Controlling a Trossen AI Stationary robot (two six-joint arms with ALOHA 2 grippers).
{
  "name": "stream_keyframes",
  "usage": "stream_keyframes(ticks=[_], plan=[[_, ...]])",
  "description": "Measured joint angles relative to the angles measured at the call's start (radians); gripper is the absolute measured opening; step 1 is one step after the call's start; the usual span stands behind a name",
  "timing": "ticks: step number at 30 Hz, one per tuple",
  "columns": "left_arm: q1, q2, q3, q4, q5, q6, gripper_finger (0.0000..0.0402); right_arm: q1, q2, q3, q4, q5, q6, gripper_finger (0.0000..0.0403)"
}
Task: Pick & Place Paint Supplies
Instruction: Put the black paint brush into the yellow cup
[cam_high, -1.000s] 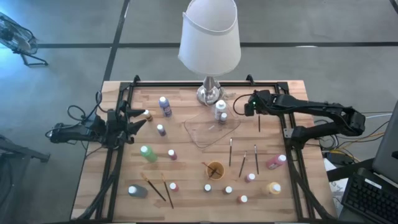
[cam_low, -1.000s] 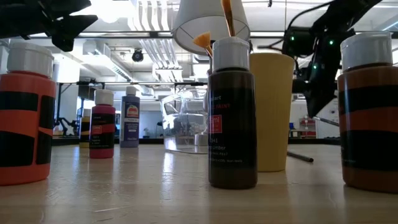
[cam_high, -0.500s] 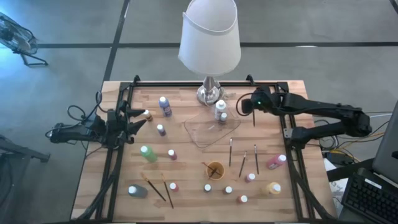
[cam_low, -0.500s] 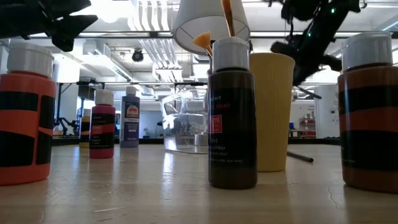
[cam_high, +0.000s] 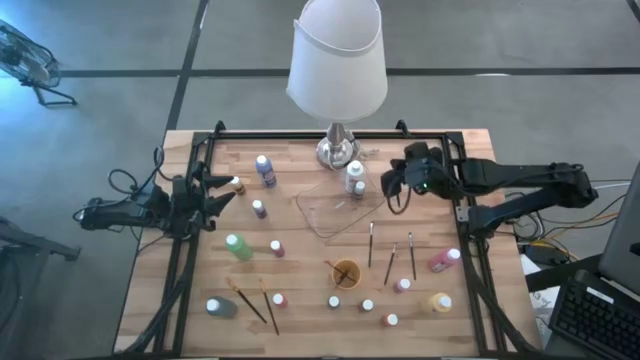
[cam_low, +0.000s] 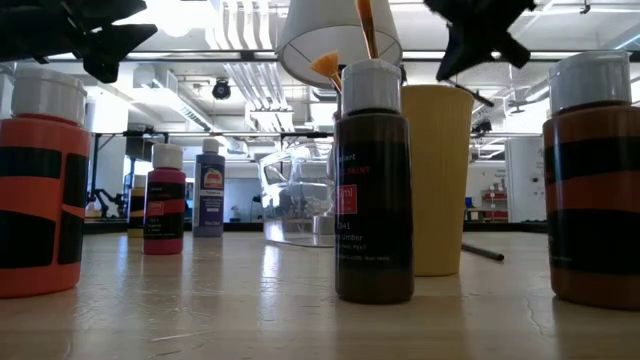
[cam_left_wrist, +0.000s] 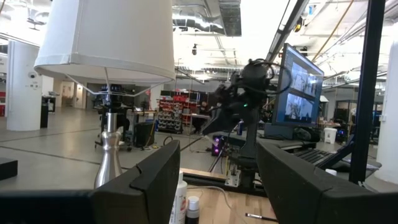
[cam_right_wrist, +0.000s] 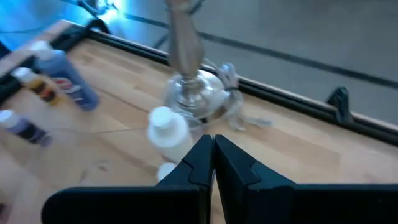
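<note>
My right gripper (cam_high: 391, 186) hangs above the table's far right part, beside the clear tray (cam_high: 340, 212), shut on a thin dark brush (cam_low: 478, 97). In the right wrist view its fingers (cam_right_wrist: 213, 151) are closed together over a white-capped bottle (cam_right_wrist: 166, 127) and the lamp foot (cam_right_wrist: 194, 93). My left gripper (cam_high: 216, 190) waits open at the table's left edge. Small paint bottles (cam_high: 238, 247) stand or lie about the table, and three brushes (cam_high: 371, 243) lie flat on it to the right of the orange cup (cam_high: 347, 272). My right gripper has the thin brush pinched between its shut fingers. The brush (cam_high: 399, 203) is lifted clear of the table and sticks out aslant below the fingertips. The fingers themselves hide the place of contact, so which part of the brush they hold cannot be told.
A white-shaded lamp (cam_high: 337, 60) stands at the far middle, its foot (cam_high: 338, 151) just beyond the tray. Black rails (cam_high: 462, 215) run along the table's sides. Two more brushes (cam_high: 258, 303) lie near left. Bare wood lies between the tray and the right rail.
My right gripper has risen well above the table and swung a little toward the tray, turning as it went, and has stayed shut. The brush has gone up with it and drifted toward the table's left.
</note>
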Motion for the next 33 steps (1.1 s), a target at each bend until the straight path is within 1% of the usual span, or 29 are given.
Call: stream_keyframes(ticks=[8, 12, 14, 17, 21, 24, 29, 33], plan=[[0.000, 0.000, 0.000, 0.000, 0.000, 0.000, 0.0218, 0.227, 0.000, 0.014, 0.019, 0.175, 0.036, 0.0008], [0.000, 0.000, 0.000, 0.000, 0.000, 0.000, 0.0218, 0.333, 0.000, 0.005, 0.074, 0.242, 0.032, 0.0008], [0.000, 0.000, 0.000, 0.000, 0.000, 0.000, 0.0218, 0.384, 0.000, -0.005, 0.125, 0.272, 0.005, 0.0008], [0.000, 0.000, 0.000, 0.000, 0.000, 0.000, 0.0218, 0.455, 0.000, -0.035, 0.253, 0.326, -0.073, 0.0008], [0.000, 0.000, 0.000, 0.000, 0.000, 0.000, 0.0218, 0.533, 0.002, -0.078, 0.464, 0.370, -0.227, 0.0008], [0.000, 0.000, 0.000, 0.000, 0.000, 0.000, 0.0218, 0.579, 0.029, -0.104, 0.621, 0.405, -0.353, 0.0008], [0.000, 0.000, 0.000, 0.001, 0.000, 0.000, 0.0218, 0.625, 0.122, -0.110, 0.842, 0.428, -0.554, 0.0008], [0.000, 0.000, 0.000, 0.000, 0.000, 0.000, 0.0218, 0.639, 0.225, -0.086, 0.962, 0.430, -0.678, 0.0008]])
